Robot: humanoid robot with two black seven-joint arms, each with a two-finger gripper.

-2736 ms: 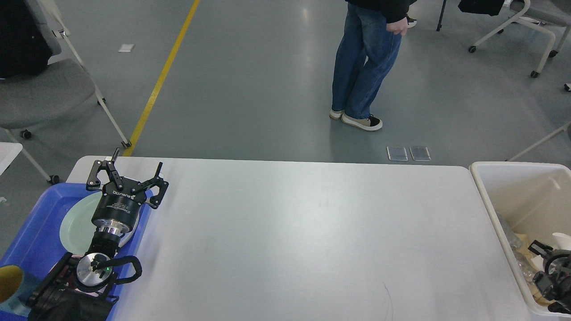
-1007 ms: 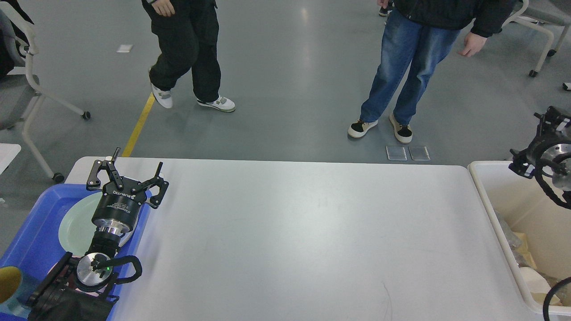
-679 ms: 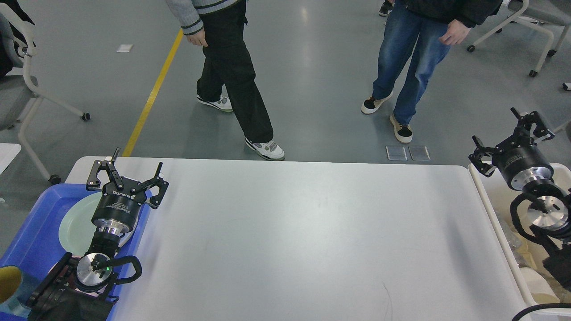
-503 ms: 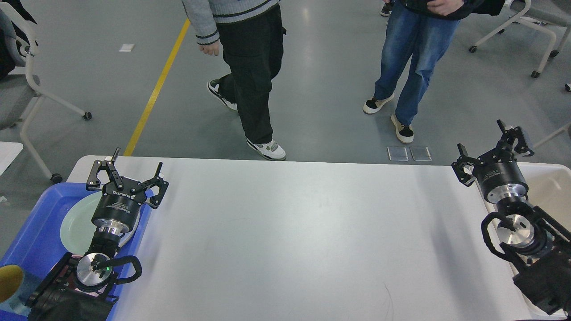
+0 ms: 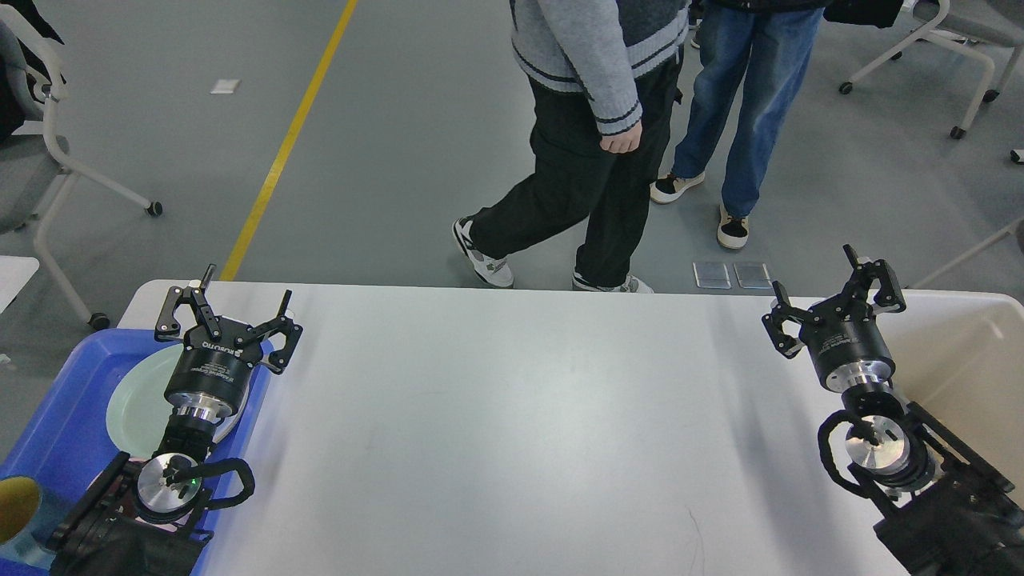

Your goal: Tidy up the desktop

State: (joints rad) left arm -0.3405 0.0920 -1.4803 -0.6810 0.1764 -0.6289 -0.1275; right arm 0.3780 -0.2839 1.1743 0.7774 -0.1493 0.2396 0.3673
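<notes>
Plain white-grey desktop (image 5: 512, 432), seemingly smooth

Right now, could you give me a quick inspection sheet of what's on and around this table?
Surface: desktop, white-grey, bare except a faint dark mark near its front edge.
Job's things: blue tray at left holding a pale green plate; cream bin at right.
Clutter: nothing seen on the tabletop.
Grippers: left gripper open over the tray's far edge; right gripper open near the bin's edge; both hold nothing.
Cables: black loops at both wrists.
Surroundings: two people walking behind the table, rolling chairs, a yellow floor line.
</notes>
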